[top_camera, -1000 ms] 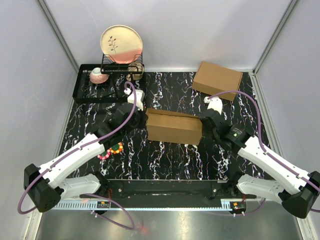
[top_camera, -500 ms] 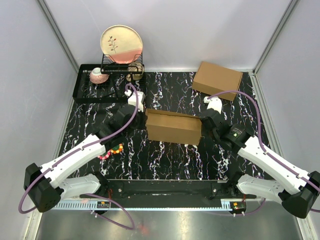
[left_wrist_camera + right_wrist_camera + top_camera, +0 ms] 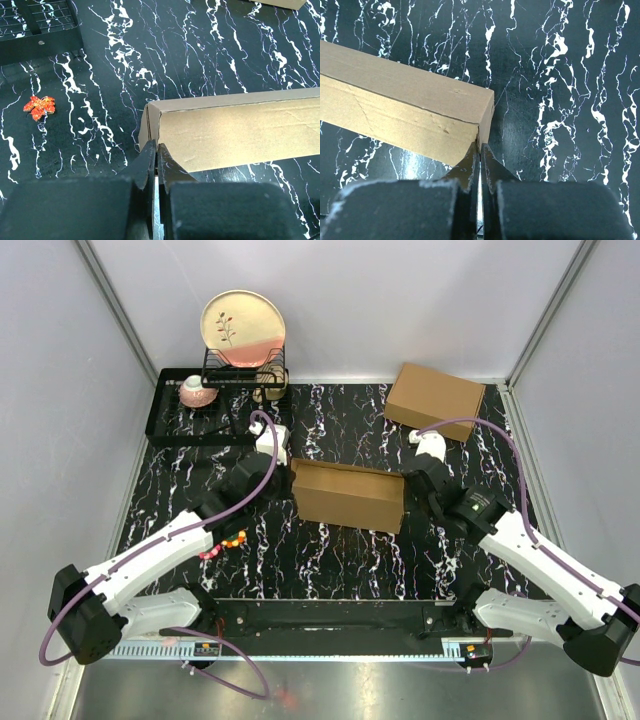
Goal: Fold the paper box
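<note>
The paper box [image 3: 348, 495] lies made up as a long brown cardboard block in the middle of the black marbled table. My left gripper [image 3: 285, 483] is at its left end, shut, fingertips touching the box's near left corner [image 3: 150, 120] in the left wrist view [image 3: 156, 146]. At the right end my right gripper [image 3: 410, 492] is also shut. Its tips [image 3: 479, 145] pinch the near right corner of the box [image 3: 410, 107]. Each pair of jaws has cardboard between them.
A second closed cardboard box [image 3: 434, 400] sits at the back right. At the back left a black dish rack [image 3: 170, 420] holds a plate [image 3: 243, 328] and a pink bowl [image 3: 197, 392]. A colourful toy [image 3: 228, 538] lies by the left arm, and a red leaf-shaped piece [image 3: 39, 106] is left of the box.
The left arm has edged slightly toward the box's left end. The box and the right gripper have barely shifted. Both grippers stay shut.
</note>
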`<action>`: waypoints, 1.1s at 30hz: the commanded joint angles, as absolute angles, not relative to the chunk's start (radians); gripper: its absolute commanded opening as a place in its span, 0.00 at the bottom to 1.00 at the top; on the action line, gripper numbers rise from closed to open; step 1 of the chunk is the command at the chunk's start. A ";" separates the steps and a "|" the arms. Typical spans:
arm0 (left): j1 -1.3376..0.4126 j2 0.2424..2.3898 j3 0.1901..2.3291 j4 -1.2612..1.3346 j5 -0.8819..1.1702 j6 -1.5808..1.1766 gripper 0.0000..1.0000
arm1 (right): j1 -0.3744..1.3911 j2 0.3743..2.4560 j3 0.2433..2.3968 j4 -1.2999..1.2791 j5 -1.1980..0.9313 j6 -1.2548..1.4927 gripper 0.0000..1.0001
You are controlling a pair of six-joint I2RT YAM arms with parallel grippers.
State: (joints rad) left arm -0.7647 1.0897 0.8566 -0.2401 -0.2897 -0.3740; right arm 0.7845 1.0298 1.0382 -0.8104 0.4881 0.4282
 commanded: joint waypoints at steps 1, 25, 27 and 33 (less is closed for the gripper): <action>-0.772 1.108 0.842 -0.244 -0.279 -0.377 0.00 | 0.788 1.034 1.135 -0.790 0.466 0.456 0.00; -0.808 1.158 0.893 -0.308 -0.376 -0.354 0.00 | 0.787 1.023 1.140 -0.838 0.571 0.477 0.28; -0.808 1.160 0.897 -0.310 -0.376 -0.357 0.00 | 0.788 1.019 1.137 -0.838 0.580 0.477 0.29; -0.808 1.163 0.910 -0.324 -0.380 -0.359 0.00 | 0.787 1.016 1.121 -0.859 0.591 0.483 0.28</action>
State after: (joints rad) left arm -0.8074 1.1431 0.8825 -0.2470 -0.3683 -0.3561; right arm 0.7845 1.0336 1.1126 -0.8589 0.5419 0.4683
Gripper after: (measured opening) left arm 0.007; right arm 0.284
